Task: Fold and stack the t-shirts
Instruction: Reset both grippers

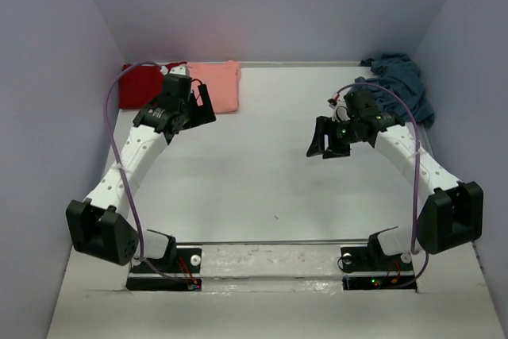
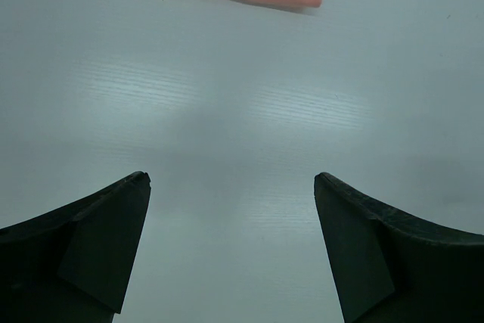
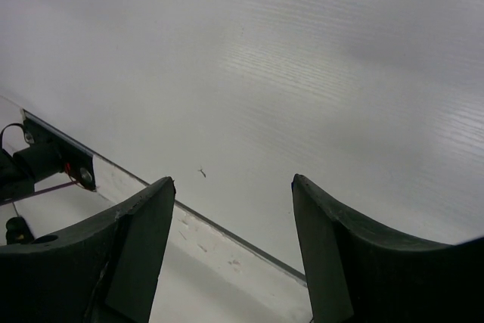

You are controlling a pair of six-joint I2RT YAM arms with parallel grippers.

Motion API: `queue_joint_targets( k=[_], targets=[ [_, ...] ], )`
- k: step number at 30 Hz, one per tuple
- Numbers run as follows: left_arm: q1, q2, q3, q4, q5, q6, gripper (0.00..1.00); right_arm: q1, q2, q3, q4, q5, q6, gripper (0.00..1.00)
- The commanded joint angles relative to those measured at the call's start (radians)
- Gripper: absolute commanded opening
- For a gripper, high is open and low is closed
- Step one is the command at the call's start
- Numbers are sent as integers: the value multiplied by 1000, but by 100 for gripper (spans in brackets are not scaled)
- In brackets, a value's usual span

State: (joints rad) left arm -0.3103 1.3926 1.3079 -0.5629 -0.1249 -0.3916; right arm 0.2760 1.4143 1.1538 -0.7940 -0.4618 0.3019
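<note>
Far left: salmon-pink t-shirt [image 1: 220, 85] folded, dark red t-shirt [image 1: 140, 85] beside it. Far right: teal-blue t-shirt [image 1: 403, 81] crumpled. Left gripper [image 2: 231, 179] and right gripper [image 3: 233, 181] spread wide, grasping nothing.

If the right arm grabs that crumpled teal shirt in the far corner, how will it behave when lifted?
The teal shirt lies bunched in loose folds, so it will probably be floppy, drooping and unfurling from a single pinch. It looks like thin cloth, so it is likely light for its bulk. Pushing it would probably wrinkle it further rather than slide it whole.
</note>
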Motion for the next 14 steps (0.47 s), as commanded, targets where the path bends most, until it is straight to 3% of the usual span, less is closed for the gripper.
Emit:
queue_joint_targets(
  k=[1, 14],
  targets=[
    [4, -110, -85, 1, -10, -43, 99, -4, -95, -8, 58, 41, -15, 69],
    [2, -129, -141, 5, 4, -27, 99, -4, -149, -45, 56, 49, 2, 69]
  ],
)
